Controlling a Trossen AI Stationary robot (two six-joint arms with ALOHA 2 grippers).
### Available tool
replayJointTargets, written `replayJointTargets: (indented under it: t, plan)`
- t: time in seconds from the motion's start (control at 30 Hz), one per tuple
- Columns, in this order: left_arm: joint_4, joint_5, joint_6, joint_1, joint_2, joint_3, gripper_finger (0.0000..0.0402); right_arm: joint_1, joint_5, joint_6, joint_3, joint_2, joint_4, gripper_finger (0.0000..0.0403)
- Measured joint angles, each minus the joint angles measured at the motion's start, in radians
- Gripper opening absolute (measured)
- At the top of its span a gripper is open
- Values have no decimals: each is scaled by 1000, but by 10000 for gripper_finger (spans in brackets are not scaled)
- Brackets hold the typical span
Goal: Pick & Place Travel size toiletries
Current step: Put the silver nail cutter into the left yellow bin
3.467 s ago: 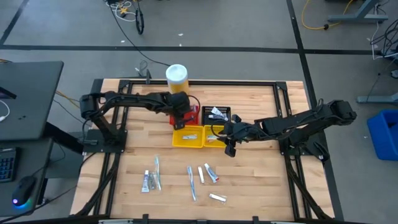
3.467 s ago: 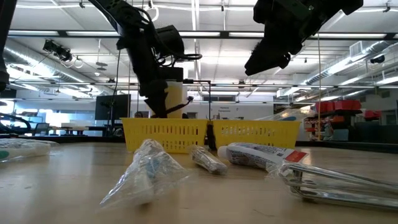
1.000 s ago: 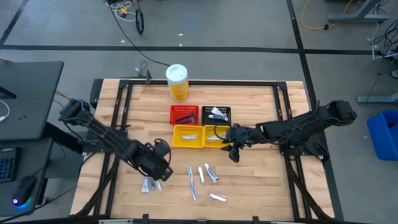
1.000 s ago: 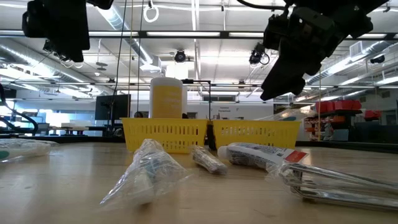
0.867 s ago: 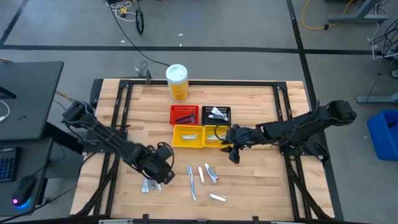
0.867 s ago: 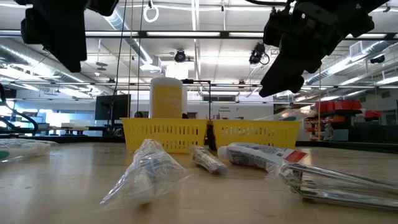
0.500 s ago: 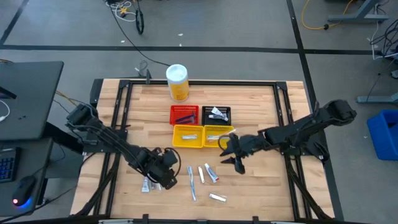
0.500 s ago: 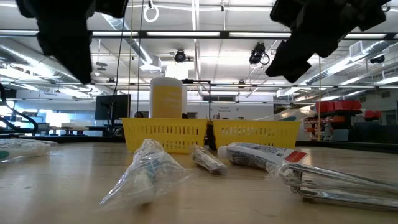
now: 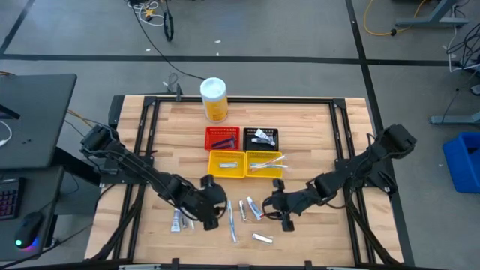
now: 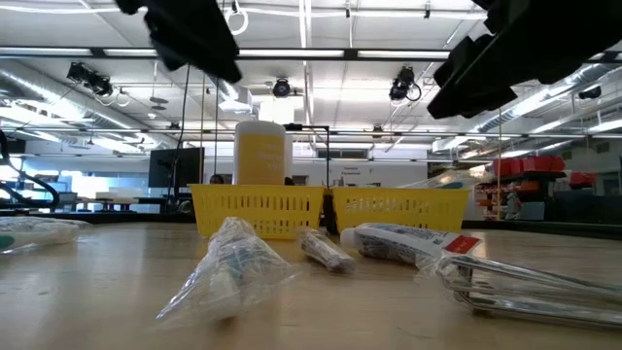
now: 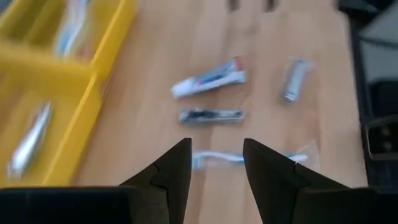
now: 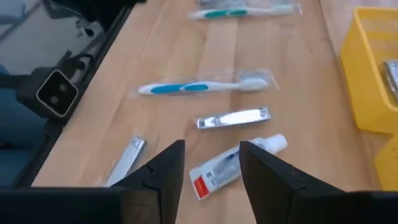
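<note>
Right wrist view: right gripper (image 12: 208, 163), dark fingers apart and empty, hovers above a crinkled white tube (image 12: 236, 163) beside the yellow mesh basket (image 12: 372, 74); left gripper (image 11: 216, 163), fingers apart, above a slim toothbrush (image 11: 249, 159).

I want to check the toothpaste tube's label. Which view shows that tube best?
The right wrist view: the tube lies close, partly covered by a finger, red mark visible, beyond the right gripper. The left wrist view shows it smaller and blurred. The high view shows it tiny. The low view shows one side.

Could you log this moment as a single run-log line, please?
left gripper: open, empty, over blue toothbrush | right gripper: open, empty, over toothpaste tube | yellow baskets: partly filled
</note>
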Motion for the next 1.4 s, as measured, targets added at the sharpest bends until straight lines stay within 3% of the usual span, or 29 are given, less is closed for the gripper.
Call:
replayJointTargets:
  t: [0.13, 0.27, 0.6, 0.87, 1.1, 1.4]
  plan:
    - [82, 40, 295, 18, 16, -2, 153, 4, 5, 21, 0, 0, -9, 158]
    - [116, 159, 522, 66, 37, -2, 153, 4, 25, 26, 0, -2, -9, 156]
    - [292, 413, 650, 215, 190, 1, 153, 4, 25, 57, 0, -3, -97, 155]
    - [394, 539, 802, 255, 324, 2, 153, 4, 24, 86, 0, -3, -168, 154]
    - [405, 554, 856, 264, 406, 40, 153, 3, 25, 85, 0, -3, -183, 153]
    - [296, 537, 853, 272, 407, 33, 152, 4, 25, 83, 0, -3, -183, 151]
